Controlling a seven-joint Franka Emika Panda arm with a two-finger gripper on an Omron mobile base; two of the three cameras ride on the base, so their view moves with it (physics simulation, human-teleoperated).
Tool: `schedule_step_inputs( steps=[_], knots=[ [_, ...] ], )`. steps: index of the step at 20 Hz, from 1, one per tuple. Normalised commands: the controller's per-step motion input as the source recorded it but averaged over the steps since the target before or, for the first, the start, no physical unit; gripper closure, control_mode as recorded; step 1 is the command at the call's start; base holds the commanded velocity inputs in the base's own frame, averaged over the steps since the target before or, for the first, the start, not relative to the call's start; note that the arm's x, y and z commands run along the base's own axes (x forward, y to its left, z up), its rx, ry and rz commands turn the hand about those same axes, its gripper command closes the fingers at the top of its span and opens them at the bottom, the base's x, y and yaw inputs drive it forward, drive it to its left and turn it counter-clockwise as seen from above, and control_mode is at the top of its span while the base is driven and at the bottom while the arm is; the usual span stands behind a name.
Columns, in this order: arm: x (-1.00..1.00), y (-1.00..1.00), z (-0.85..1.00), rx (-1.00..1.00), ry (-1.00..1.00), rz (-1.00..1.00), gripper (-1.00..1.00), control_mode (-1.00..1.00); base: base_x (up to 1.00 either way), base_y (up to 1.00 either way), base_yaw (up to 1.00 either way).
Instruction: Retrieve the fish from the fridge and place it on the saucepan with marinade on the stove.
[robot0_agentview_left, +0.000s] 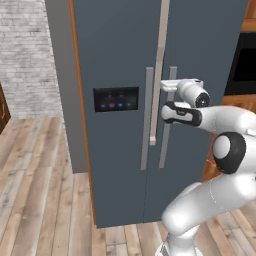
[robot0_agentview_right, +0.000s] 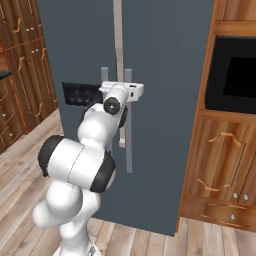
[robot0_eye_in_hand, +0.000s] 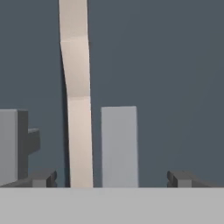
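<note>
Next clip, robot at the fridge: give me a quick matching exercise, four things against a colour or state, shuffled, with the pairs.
Things:
1. fridge
2. right door handle
3. display panel
4. gripper

Colour or state:
A. black with blue lights
B. open, fingers either side of a handle
C. dark blue-grey, doors shut with a pale bar in front of them
D. grey vertical bar

Pairs: 1-C, 2-D, 3-A, 4-B
</note>
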Motion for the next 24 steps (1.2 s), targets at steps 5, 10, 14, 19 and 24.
schedule_step_inputs(
  steps=[5, 10, 14, 19, 24],
  knots=[
    [0.40, -0.10, -0.02, 0.00, 0.01, 0.00, -1.00, -1.00, 0.00, 0.00, 0.00],
    [0.43, -0.07, -0.04, 0.00, 0.01, 0.00, -1.00, -1.00, 0.00, 0.00, 0.00],
    [0.41, -0.03, -0.04, 0.00, 0.02, 0.00, 1.00, -1.00, 0.00, 0.00, 0.00],
    [0.36, -0.03, 0.00, 0.00, 0.04, 0.00, 1.00, -1.00, 0.00, 0.00, 0.00],
    [0.17, -0.01, 0.00, 0.00, 0.03, 0.00, 1.00, -1.00, 0.00, 0.00, 0.00]
  ],
)
